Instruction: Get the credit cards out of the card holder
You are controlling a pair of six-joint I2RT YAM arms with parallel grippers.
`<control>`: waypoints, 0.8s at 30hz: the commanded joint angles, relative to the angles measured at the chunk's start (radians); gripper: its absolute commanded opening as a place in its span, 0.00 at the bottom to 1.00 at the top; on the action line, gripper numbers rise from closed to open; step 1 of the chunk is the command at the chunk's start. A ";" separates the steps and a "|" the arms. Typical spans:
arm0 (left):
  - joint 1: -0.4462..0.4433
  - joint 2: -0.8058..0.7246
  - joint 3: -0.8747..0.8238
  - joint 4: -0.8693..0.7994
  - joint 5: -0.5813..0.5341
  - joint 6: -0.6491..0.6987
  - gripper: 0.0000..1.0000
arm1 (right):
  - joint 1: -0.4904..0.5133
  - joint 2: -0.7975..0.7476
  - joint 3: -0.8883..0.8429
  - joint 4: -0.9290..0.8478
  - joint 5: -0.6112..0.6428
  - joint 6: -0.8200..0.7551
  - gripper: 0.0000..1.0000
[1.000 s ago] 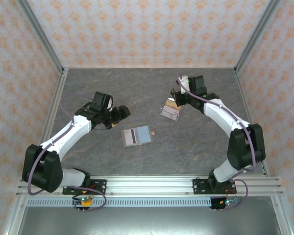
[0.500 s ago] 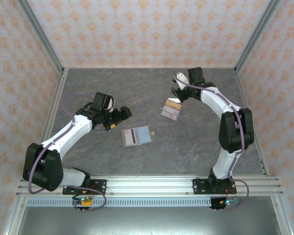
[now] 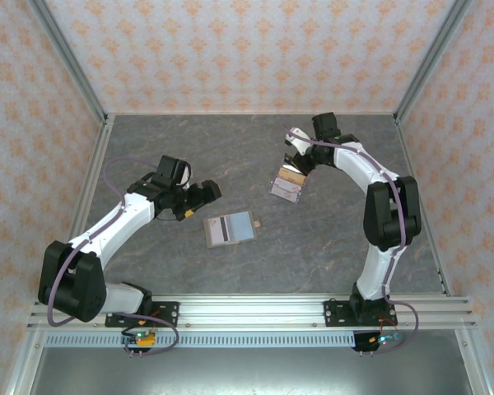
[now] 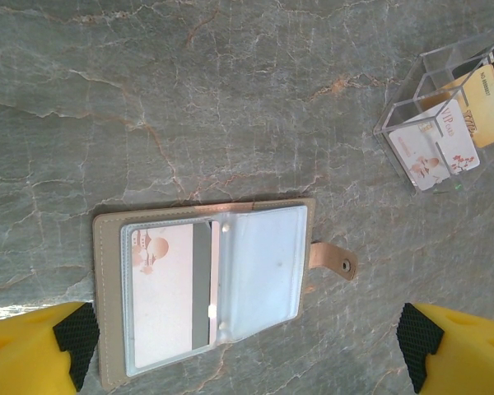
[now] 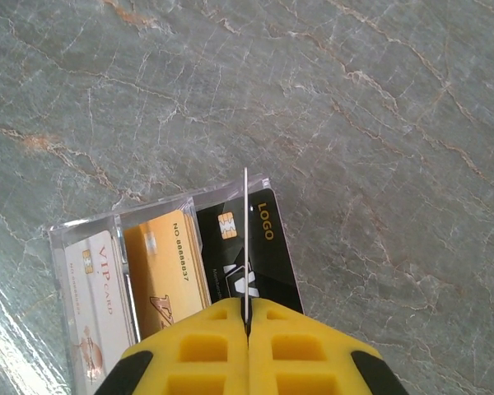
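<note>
Left wrist: card holder lies between fingers of left pincer.

High rear overview of whole table; two close downward wrist views, clear box common to all.

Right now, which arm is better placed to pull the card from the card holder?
Left: the left gripper, open, faces the card holder. The right gripper is shut on a card over the clear tray.
</note>
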 commanded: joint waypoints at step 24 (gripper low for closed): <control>0.012 0.017 0.022 -0.029 -0.003 0.019 0.96 | 0.001 0.050 0.066 -0.032 0.078 -0.044 0.24</control>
